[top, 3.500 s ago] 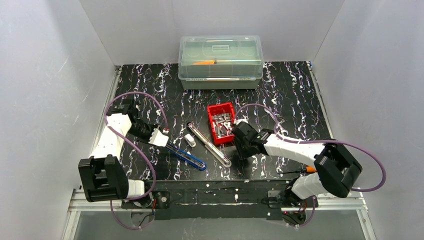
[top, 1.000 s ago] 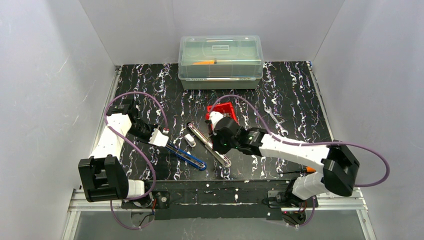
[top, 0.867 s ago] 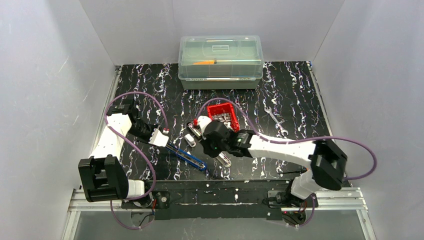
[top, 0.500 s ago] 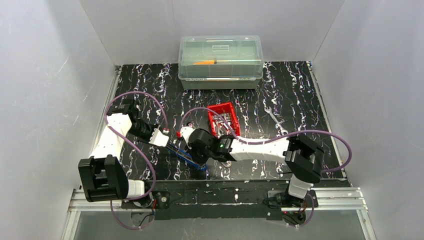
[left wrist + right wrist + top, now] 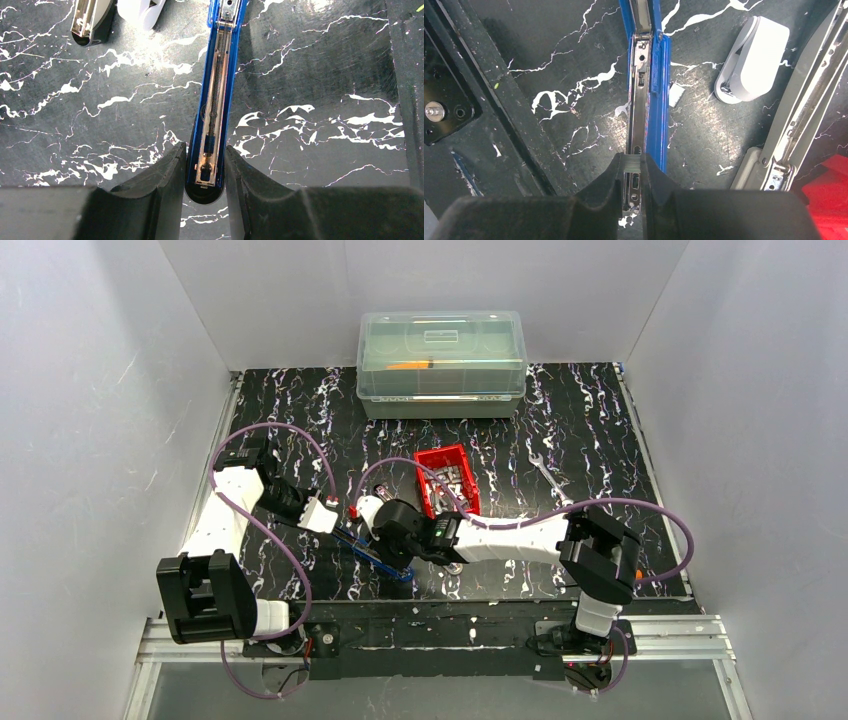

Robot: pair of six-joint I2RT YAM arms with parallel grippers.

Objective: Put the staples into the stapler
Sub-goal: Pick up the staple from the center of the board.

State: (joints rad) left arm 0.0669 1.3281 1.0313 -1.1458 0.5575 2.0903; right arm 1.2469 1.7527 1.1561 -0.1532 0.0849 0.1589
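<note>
A blue stapler [image 5: 372,552] lies opened flat on the black marbled table. It also shows in the left wrist view [image 5: 215,100] and the right wrist view [image 5: 646,90]. My left gripper [image 5: 325,515] is shut on one end of the stapler, which sits between its fingertips [image 5: 204,155]. My right gripper [image 5: 630,162] is shut on a short silvery strip of staples [image 5: 631,163], held just over the stapler's metal channel. In the top view its wrist [image 5: 398,532] covers the stapler's middle. More staples [image 5: 447,483] lie in a red bin [image 5: 428,458].
A grey metal stapler [image 5: 804,100] lies open to the right of the blue one, with a small white plastic piece [image 5: 751,60] between them. A clear lidded box [image 5: 441,362] stands at the back. A wrench [image 5: 550,480] lies right of the bin.
My right arm has swung left from the red bin across the grey stapler and now hangs over the blue stapler. The left arm has not moved.
</note>
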